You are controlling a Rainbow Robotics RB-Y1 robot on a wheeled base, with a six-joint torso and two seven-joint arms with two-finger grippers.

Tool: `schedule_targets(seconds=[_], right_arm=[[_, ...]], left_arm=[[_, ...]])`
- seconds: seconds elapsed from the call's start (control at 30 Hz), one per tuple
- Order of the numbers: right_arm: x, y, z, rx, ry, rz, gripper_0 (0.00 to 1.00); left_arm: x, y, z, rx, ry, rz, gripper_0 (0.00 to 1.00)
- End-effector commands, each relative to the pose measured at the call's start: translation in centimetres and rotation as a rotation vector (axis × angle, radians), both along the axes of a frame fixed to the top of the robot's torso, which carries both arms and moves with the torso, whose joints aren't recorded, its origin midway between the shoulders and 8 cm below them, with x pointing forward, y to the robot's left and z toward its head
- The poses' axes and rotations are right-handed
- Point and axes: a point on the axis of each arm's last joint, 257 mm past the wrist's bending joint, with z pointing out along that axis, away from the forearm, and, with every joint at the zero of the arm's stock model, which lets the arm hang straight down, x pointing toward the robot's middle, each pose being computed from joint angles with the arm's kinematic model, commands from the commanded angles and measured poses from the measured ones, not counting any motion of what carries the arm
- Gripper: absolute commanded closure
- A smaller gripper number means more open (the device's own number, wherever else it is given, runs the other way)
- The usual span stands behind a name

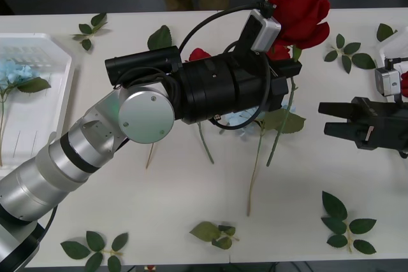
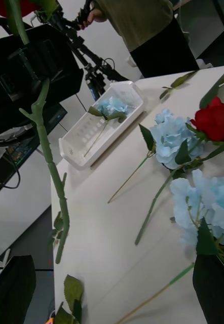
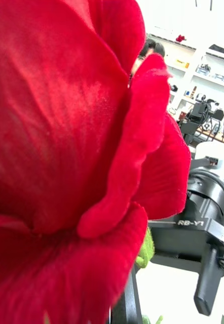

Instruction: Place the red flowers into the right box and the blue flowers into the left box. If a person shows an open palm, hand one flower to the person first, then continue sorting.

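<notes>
Bright, even light from overhead on the white table (image 1: 191,221); soft, faint shadows beneath stems and leaves; washed-out glare across the far room behind the red rose (image 3: 56,152), itself close and softly blurred; mild haze over the blue flowers (image 2: 203,202) nearest the lens

A white table (image 1: 191,202) carries everything; a slotted white tray (image 1: 44,87) lies at nine o'clock, another tray's rim (image 1: 386,42) at three; loose leaf sprigs (image 1: 347,221) scatter round the edges; blue flowers (image 2: 170,136) and a red rose (image 2: 216,119) lie near the centre.
</notes>
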Motion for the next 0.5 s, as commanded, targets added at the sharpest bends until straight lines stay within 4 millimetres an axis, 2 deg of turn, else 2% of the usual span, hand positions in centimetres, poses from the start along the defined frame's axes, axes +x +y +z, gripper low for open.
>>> schedule_targets(seconds=[0.03,0.3,0.5], right_arm=[[-1.5,3.0,-0.2,0.066,0.056,0.077,0.1],[-1.7,6.9,0.2,0.13,0.065,0.13,0.1],[-1.0,10.6,1.6,0.19,0.049,0.164,0.1]], left_arm=[[-0.6,-0.8,1.7,0.0,-0.062,-0.024,1.0],[-0.5,-0.5,1.6,0.0,-0.049,-0.025,1.0],[-0.6,-0.5,1.7,-0.009,-0.034,-0.03,1.0]])
